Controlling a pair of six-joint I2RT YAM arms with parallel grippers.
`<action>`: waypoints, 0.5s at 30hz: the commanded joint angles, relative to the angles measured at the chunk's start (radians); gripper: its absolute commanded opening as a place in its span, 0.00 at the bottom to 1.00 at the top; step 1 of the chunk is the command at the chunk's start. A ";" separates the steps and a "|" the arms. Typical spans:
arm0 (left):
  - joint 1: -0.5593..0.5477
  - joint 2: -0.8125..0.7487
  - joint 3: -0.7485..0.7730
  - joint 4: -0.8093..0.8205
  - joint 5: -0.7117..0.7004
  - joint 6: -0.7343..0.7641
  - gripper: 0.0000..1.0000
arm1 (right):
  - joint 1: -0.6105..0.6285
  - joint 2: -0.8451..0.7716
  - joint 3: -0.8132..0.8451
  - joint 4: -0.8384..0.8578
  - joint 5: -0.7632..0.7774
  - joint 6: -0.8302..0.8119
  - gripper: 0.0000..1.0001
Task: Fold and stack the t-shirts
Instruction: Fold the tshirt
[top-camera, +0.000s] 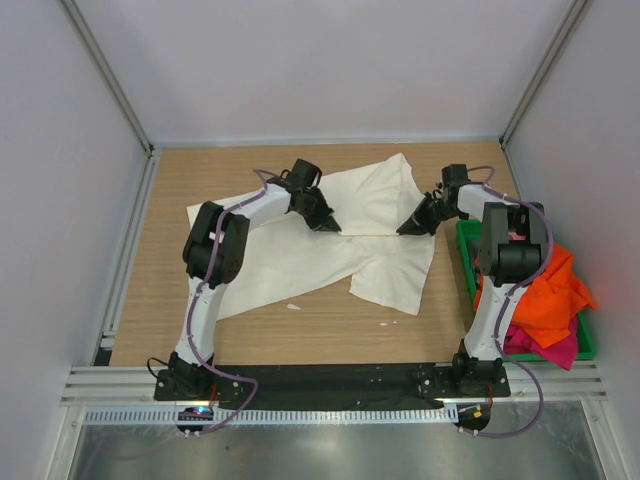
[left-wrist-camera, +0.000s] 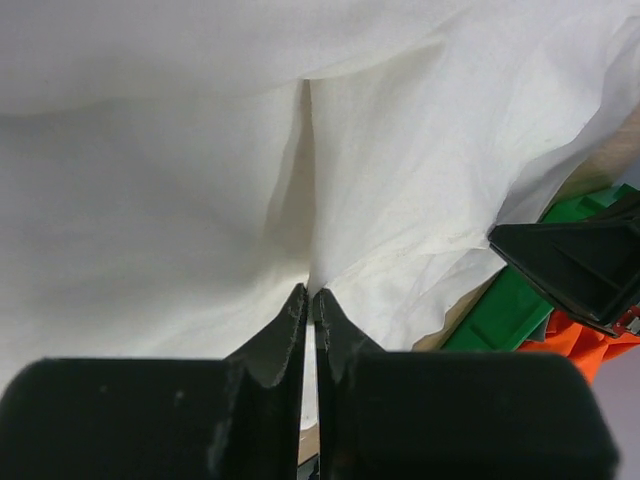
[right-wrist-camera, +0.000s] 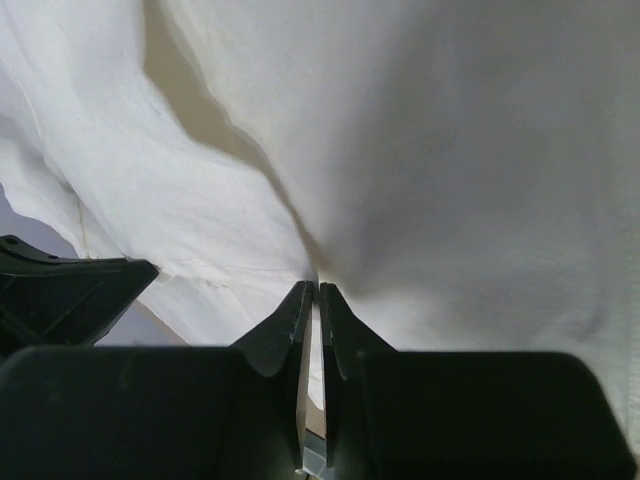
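A large cream-white t-shirt (top-camera: 300, 270) lies spread on the wooden table, its upper part doubled over along a straight crease. My left gripper (top-camera: 333, 228) pinches the cloth at the left end of that crease. In the left wrist view the t-shirt (left-wrist-camera: 150, 200) puckers into the nearly closed left gripper (left-wrist-camera: 311, 293). My right gripper (top-camera: 403, 230) pinches the same shirt at the crease's right end. The right wrist view shows the t-shirt (right-wrist-camera: 450, 150) drawn into the right gripper (right-wrist-camera: 313, 286). An orange t-shirt (top-camera: 540, 290) and a magenta t-shirt (top-camera: 550, 350) are heaped at the right.
A green plastic bin (top-camera: 466, 260) stands at the table's right edge and holds the coloured shirts. White side walls close in the table on the left, back and right. Bare wood shows along the table's front and far left.
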 joint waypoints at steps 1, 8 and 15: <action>0.016 -0.037 0.034 -0.062 0.019 0.047 0.07 | 0.003 -0.069 0.021 -0.069 0.024 -0.003 0.15; 0.078 -0.218 -0.075 -0.115 -0.010 0.173 0.43 | 0.006 -0.104 0.234 -0.211 0.220 -0.140 0.46; 0.304 -0.367 -0.118 -0.239 -0.120 0.385 0.46 | 0.090 0.150 0.579 -0.103 0.351 -0.088 0.57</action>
